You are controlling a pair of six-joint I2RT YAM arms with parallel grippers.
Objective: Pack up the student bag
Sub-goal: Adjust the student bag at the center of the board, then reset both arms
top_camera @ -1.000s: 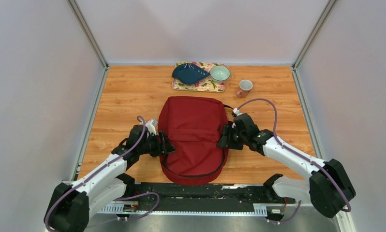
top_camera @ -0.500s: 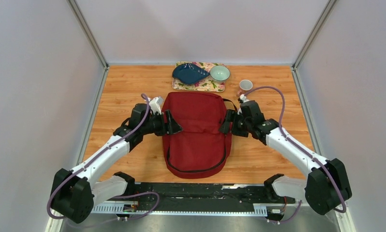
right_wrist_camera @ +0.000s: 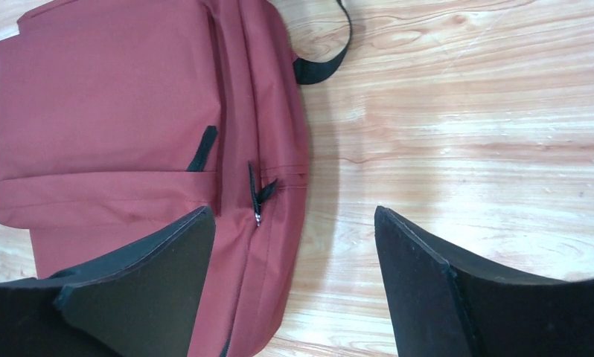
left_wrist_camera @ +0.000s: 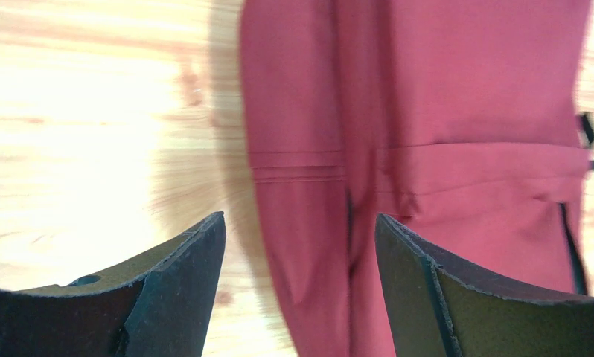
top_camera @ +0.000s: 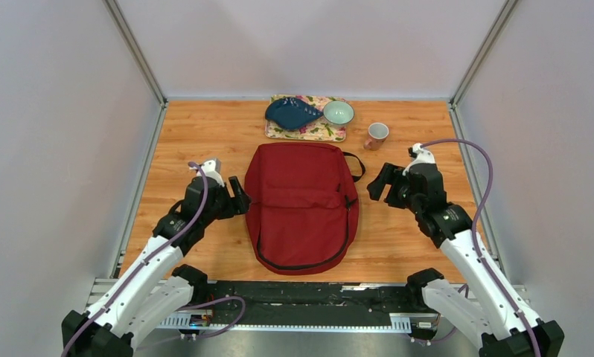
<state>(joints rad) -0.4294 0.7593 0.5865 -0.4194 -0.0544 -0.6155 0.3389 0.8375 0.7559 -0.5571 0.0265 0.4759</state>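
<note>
**Student bag [top_camera: 301, 204] lies flat mid-table [top_camera: 190, 141], top towards the near edge, between two spread grippers.**
The left wrist view is blurred, and both wrist views cut off parts of the bag. The left gripper [top_camera: 237, 198] is just beside its left side and the right gripper [top_camera: 377, 182] stands apart from its right, both with jaws wide and empty. A tray [top_camera: 318, 134] and a cup [top_camera: 376, 134] sit by the far edge.
</note>
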